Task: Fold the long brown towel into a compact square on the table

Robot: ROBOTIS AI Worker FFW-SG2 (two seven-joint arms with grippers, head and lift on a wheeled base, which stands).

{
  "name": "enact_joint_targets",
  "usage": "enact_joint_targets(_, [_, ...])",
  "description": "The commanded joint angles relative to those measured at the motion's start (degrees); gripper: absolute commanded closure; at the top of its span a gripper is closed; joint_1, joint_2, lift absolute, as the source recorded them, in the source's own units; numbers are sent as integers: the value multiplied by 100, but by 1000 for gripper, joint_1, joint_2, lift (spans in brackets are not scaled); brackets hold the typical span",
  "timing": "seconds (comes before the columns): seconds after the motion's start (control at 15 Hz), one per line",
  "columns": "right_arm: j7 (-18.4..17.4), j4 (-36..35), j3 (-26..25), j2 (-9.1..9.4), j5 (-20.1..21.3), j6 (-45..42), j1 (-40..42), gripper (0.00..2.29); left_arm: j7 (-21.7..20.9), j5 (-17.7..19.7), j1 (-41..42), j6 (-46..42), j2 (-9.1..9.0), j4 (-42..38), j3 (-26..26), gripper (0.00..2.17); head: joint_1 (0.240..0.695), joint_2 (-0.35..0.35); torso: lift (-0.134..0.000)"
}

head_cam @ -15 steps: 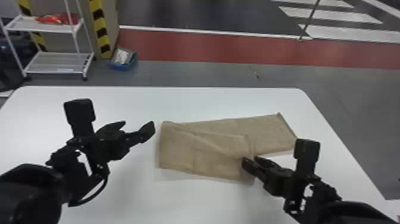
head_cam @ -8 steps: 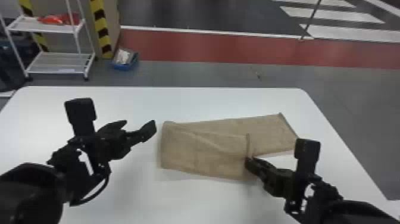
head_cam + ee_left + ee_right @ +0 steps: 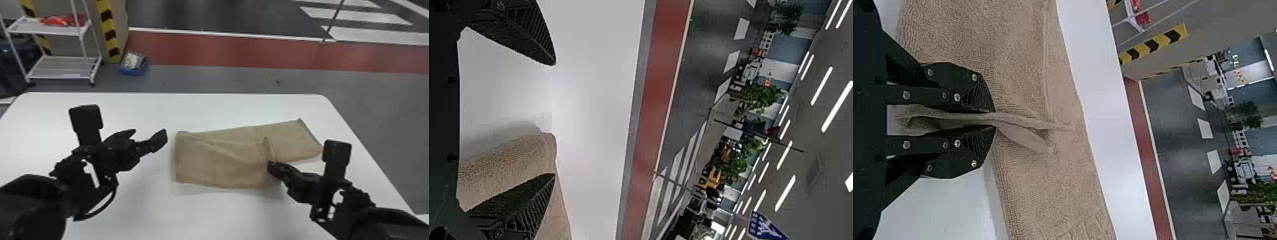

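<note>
The towel (image 3: 207, 159) lies on the white table (image 3: 223, 217), just right of the middle, partly folded. Its left part is doubled over, with a bend at the left end, and the top layer reaches back toward the right. The rest runs out to the right as a flat strip, its right end slanting away from the far corner. Shallow creases cross the top layer.

The right gripper (image 3: 271, 167) is at the near side of the towel, where the top layer ends — it is clenched on the towel. In the right wrist view its fingers (image 3: 958, 85) pinch a thin ridge (image 3: 1023, 120) of cloth, and a small loop of it shows behind the tips.

The left gripper (image 3: 150, 132) is released and holds nothing, its fingers (image 3: 524, 35) spread wide. In the head view it is left of the towel, near its left end. The left wrist view shows the towel beyond one of the fingers; whether they touch, I cannot tell.

Past the table's far side, at left, stands a white cart (image 3: 57, 67) with red things (image 3: 63, 20) on its upper shelf. A striped post (image 3: 108, 32) is just right of it, and near that — on the floor — sits a blue box (image 3: 134, 71).
</note>
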Motion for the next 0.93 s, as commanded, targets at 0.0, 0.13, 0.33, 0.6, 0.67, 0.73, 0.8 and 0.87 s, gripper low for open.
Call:
enact_joint_targets(0.0, [-26,-11,-6,-14,0,28,-228,977,0,0,0,28,-1,0,0,90,695,-147,-128])
enact_joint_targets(0.13, [-26,-2,-41,-40,0,28,-510,1298,9,0,0,64,-1,-27,18,90,695,-148,-128])
enact_joint_targets(0.33, [62,33,-120,-155,-9,-253,-756,1301,27,9,0,81,-1,-79,79,90,695,-149,-128])
enact_joint_targets(0.6, [317,341,-586,-550,-361,-727,-940,1301,53,0,0,81,8,-114,106,90,695,-160,-128])
enact_joint_targets(0.67, [370,596,-630,-664,-352,-798,-958,1301,53,0,0,81,8,-114,106,90,695,-169,-128])
enact_joint_targets(0.73, [467,930,-630,-708,-334,-1026,-993,1301,44,0,0,81,8,-106,88,90,695,-181,-128])
enact_joint_targets(0.8, [581,1176,-630,-708,-352,-1132,-1019,1301,35,-9,-9,81,-1,-88,79,90,695,-203,-128])
enact_joint_targets(0.87, [607,1361,-630,-708,-343,-1290,-1037,1301,35,-18,-18,81,-18,-79,79,90,695,-211,-128])
